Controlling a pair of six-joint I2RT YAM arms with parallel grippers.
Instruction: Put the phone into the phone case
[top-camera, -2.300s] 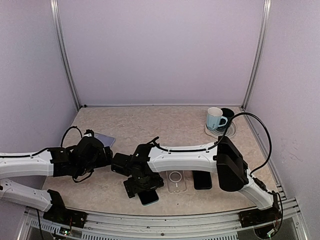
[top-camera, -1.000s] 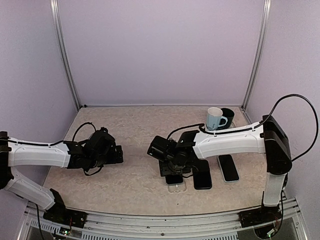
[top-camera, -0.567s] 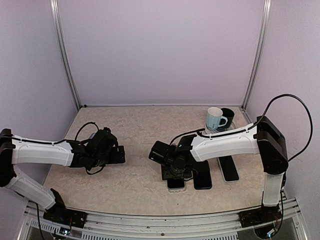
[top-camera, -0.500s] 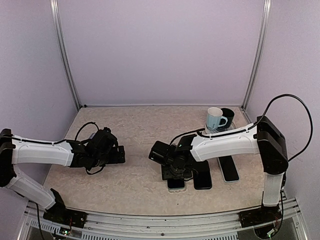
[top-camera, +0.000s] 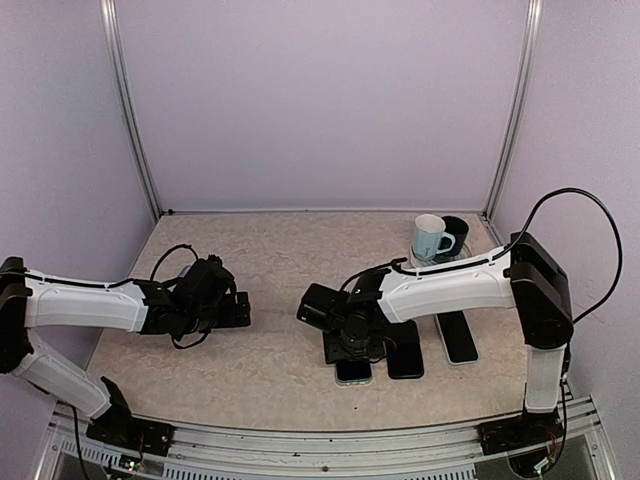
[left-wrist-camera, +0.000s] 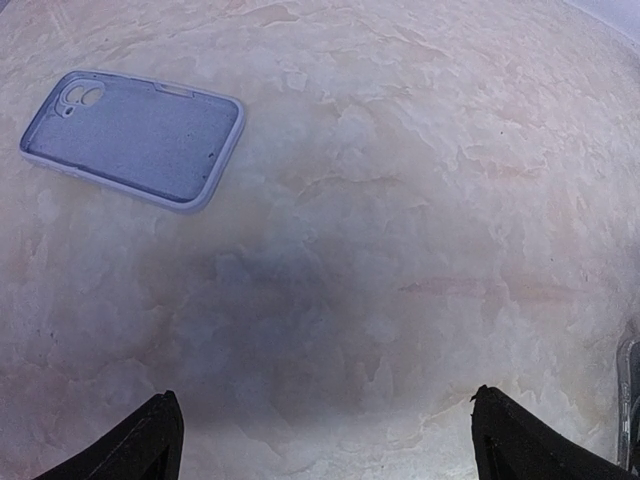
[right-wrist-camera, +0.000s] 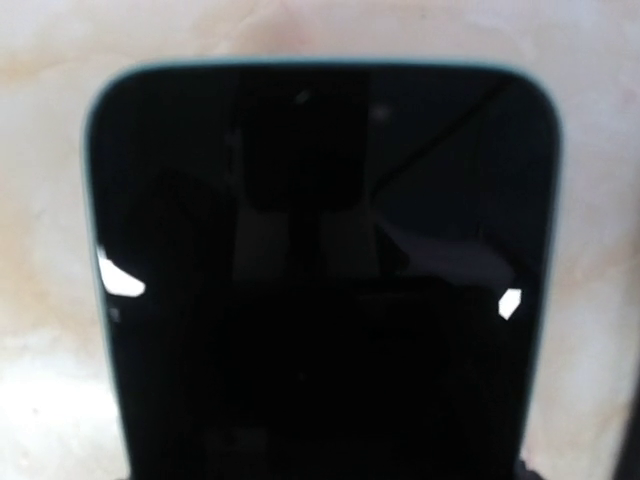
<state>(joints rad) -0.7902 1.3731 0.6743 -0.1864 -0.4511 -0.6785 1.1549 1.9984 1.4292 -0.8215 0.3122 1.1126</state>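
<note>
The phone (top-camera: 352, 372) has a black screen and a pale teal edge, and it lies flat where the clear phone case lay. The case is almost wholly hidden under it. My right gripper (top-camera: 349, 347) sits low over the phone's far end, shut on it. In the right wrist view the phone (right-wrist-camera: 320, 260) fills the frame and my fingers are lost in the dark at the bottom. My left gripper (top-camera: 238, 311) is open and empty above bare table; its fingertips (left-wrist-camera: 150, 440) show wide apart.
A lavender phone case (left-wrist-camera: 135, 138) lies open side up near my left gripper. Two other black phones (top-camera: 405, 360) (top-camera: 458, 336) lie just right of the task phone. A pale blue mug (top-camera: 430, 238) and a dark cup (top-camera: 456, 232) stand at the back right.
My right gripper carried the phone from left of centre to the clear case and lowered it on; the case no longer shows. My left arm swung slightly right, then held still.
</note>
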